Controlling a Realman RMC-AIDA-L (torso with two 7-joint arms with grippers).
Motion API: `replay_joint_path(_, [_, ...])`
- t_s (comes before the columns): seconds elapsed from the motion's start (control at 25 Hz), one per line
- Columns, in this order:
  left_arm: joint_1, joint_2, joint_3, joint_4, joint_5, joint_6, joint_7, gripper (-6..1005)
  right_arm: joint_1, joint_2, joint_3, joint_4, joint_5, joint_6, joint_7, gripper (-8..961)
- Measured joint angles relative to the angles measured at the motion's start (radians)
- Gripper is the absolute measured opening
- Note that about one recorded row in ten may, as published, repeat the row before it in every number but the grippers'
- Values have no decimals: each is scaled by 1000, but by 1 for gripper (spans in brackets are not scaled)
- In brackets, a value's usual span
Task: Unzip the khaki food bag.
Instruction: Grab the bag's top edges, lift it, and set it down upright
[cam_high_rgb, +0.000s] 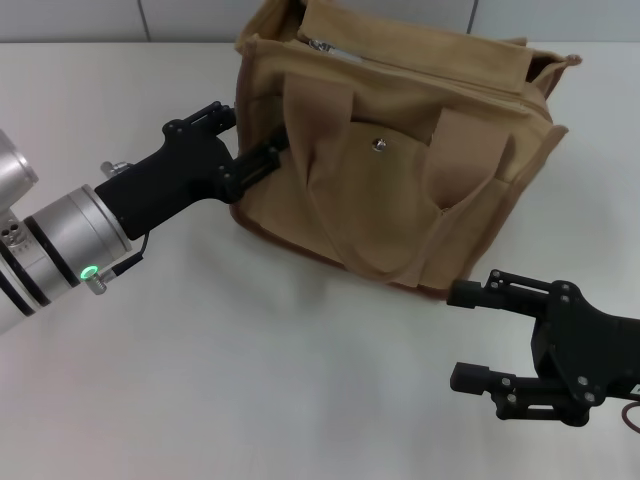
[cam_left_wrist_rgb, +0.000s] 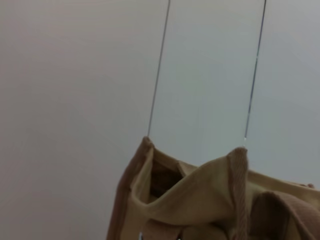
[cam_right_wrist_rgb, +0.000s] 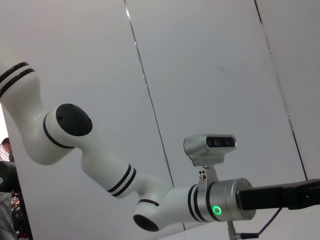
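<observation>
The khaki food bag (cam_high_rgb: 400, 190) stands upright at the back centre of the table, front pocket and snap facing me and one handle hanging down its front. A short stretch of silver zipper (cam_high_rgb: 320, 45) shows at its top left, and the top looks parted there. My left gripper (cam_high_rgb: 258, 128) is at the bag's left front corner, touching it. The left wrist view shows mostly the wall, and low down the bag's end and top edge (cam_left_wrist_rgb: 200, 195), gaping a little. My right gripper (cam_high_rgb: 453, 335) is open and empty, low in front of the bag's right corner and apart from it.
The white table (cam_high_rgb: 250, 380) stretches in front of and to the left of the bag. A panelled wall (cam_high_rgb: 180, 18) runs behind it. The right wrist view shows my left arm (cam_right_wrist_rgb: 115, 175) and its wrist camera against the wall.
</observation>
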Motion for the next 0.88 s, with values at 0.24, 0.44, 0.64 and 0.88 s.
replay_joint_path(0.24, [10, 2, -3, -5, -11, 8, 13, 556, 2, 0, 0, 0, 10, 0, 0, 783])
replay_joint_path(0.44, [12, 3, -3, -5, -12, 9, 13, 321, 5, 0, 0, 0, 10, 1, 0, 783])
replay_joint_path(0.64, [12, 3, -3, -5, -13, 11, 13, 151, 5, 0, 0, 2, 10, 13, 0, 783])
replay_joint_path(0.88, [20, 3, -41, -4, -16, 14, 14, 58, 5, 0, 0, 9, 10, 24, -1, 783])
